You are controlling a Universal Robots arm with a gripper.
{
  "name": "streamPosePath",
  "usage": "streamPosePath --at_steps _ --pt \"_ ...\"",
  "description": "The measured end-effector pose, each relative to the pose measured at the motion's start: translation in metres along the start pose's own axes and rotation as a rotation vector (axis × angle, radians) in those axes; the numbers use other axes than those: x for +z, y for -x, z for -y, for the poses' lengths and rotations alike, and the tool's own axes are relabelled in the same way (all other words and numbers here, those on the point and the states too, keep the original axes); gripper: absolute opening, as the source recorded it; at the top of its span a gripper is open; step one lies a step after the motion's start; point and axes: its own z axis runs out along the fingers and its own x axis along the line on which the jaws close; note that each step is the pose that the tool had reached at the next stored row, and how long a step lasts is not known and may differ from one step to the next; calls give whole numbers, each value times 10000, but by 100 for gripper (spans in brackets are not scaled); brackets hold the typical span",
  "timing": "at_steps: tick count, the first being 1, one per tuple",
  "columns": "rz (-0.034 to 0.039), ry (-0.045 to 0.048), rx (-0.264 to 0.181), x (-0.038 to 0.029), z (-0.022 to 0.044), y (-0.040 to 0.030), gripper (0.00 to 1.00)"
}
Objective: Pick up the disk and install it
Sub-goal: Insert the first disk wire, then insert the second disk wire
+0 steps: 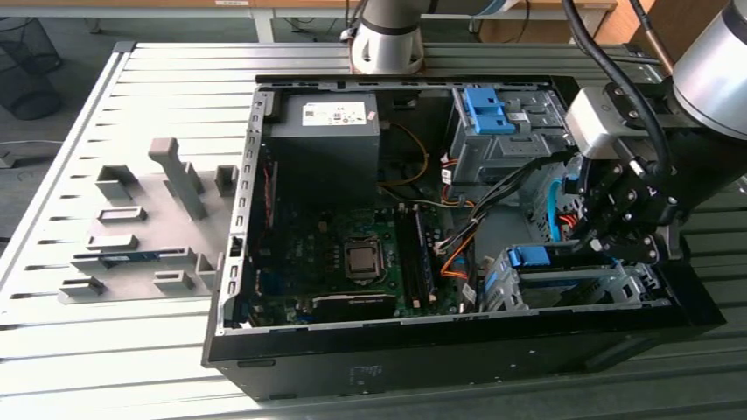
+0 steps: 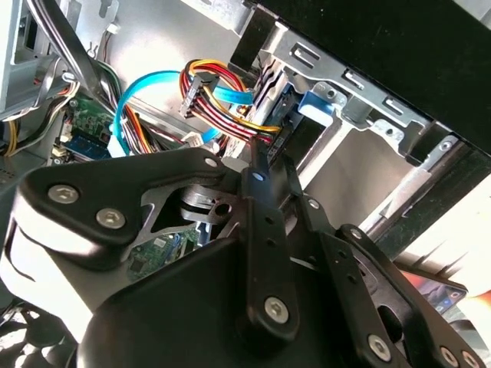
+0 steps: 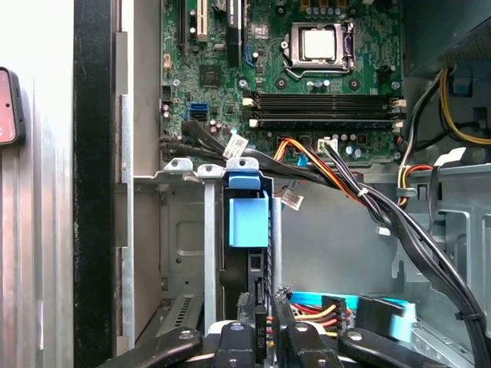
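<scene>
The disk (image 3: 247, 211), framed by a bright blue caddy, stands edge-on in a slot of the metal drive cage (image 3: 180, 230) at the case's front corner. In the exterior view its blue end (image 1: 543, 256) shows at the top of the cage (image 1: 572, 284) on the exterior view's right. My gripper (image 3: 261, 307) sits over the disk's near edge, with its black fingers (image 3: 244, 305) close together on either side of it. In the second wrist view the gripper (image 2: 268, 157) points at the blue caddy (image 2: 318, 103) under the cage bars. My gripper (image 1: 604, 248) hangs over the cage.
The open computer case (image 1: 233, 262) lies on a slatted metal table (image 1: 117, 350). Inside are the motherboard (image 1: 350, 254), a dark power-supply box (image 1: 327, 131), a second blue bracket (image 1: 485, 109) in the upper cage and cable bundles (image 3: 345, 180). A grey fixture (image 1: 140, 227) lies on the exterior view's left.
</scene>
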Motion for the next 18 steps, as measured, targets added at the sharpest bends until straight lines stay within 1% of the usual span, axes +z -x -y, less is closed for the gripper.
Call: streamPosePath --at_steps 5,9,11,18 --pt "0 1 -1 -94 -2 3 24" --pt "2 1 0 -94 -2 3 22" --pt "1 1 0 -95 -3 4 11" --pt "0 1 0 -100 -3 4 11"
